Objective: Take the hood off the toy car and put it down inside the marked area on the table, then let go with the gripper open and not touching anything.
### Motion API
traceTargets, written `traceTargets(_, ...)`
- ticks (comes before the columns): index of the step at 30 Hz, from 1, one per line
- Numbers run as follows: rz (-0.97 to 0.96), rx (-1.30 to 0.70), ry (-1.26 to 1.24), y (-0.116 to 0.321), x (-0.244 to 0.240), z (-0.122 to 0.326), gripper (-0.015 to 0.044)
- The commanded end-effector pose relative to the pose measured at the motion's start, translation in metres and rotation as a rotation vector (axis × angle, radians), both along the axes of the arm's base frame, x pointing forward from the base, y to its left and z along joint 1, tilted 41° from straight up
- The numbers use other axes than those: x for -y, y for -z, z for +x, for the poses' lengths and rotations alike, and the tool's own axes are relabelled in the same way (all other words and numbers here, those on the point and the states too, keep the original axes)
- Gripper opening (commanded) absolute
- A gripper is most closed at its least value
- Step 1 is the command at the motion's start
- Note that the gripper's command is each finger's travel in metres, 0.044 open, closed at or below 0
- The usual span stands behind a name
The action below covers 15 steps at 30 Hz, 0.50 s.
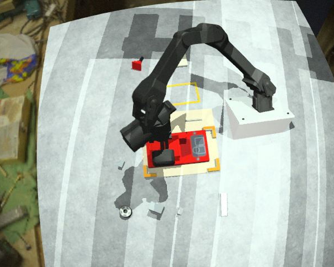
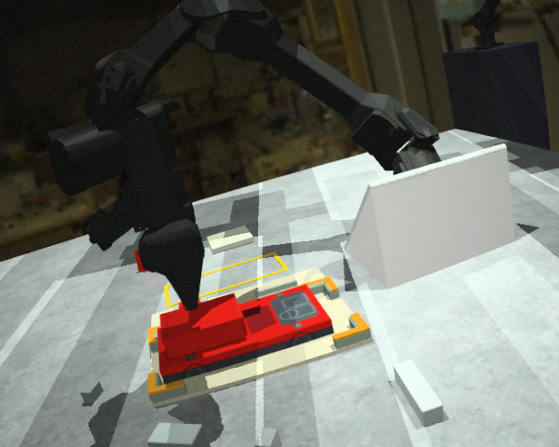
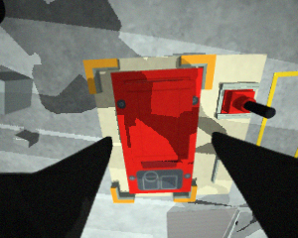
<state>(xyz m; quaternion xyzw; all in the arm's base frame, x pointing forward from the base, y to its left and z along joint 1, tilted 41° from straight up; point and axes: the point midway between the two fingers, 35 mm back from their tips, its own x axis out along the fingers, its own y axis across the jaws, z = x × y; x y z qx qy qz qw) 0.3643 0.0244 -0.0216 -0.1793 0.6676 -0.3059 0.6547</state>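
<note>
The toy car (image 1: 198, 144) (image 2: 320, 315) (image 3: 160, 179) is red and sits in a cream tray (image 1: 190, 114) (image 2: 251, 369) (image 3: 258, 64) with orange corners. Its hood (image 1: 176, 144) (image 2: 207, 324) (image 3: 154, 119) is the raised red block on the car, partly hidden by my gripper in the top view. My gripper (image 1: 163, 149) (image 2: 191, 303) (image 3: 161, 139) is open and empty over the car. In the wrist view its fingers stand on either side of the car; their height cannot be told exactly. The marked area is a yellow outline (image 1: 197, 92) (image 2: 236, 264) (image 3: 293, 73) beyond the tray.
A red piece with a black stick (image 3: 231, 101) stands in a tray slot beside the car. Another red piece (image 1: 136, 65) (image 2: 139, 262) and a cream block (image 1: 182, 62) (image 2: 229, 238) lie at the back. A wheel (image 1: 125, 212), grey block (image 1: 156, 208) and white bar (image 1: 224, 204) (image 2: 418, 393) lie in front.
</note>
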Motion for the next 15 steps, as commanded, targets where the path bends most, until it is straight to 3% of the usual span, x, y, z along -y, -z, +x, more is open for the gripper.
traceTargets(1,-0.004,-0.006,-0.006,0.0023,0.0019,-0.0013,0.044)
traceTargets(15,-0.004,-0.006,-0.006,0.0092,0.0074,-0.002,0.044)
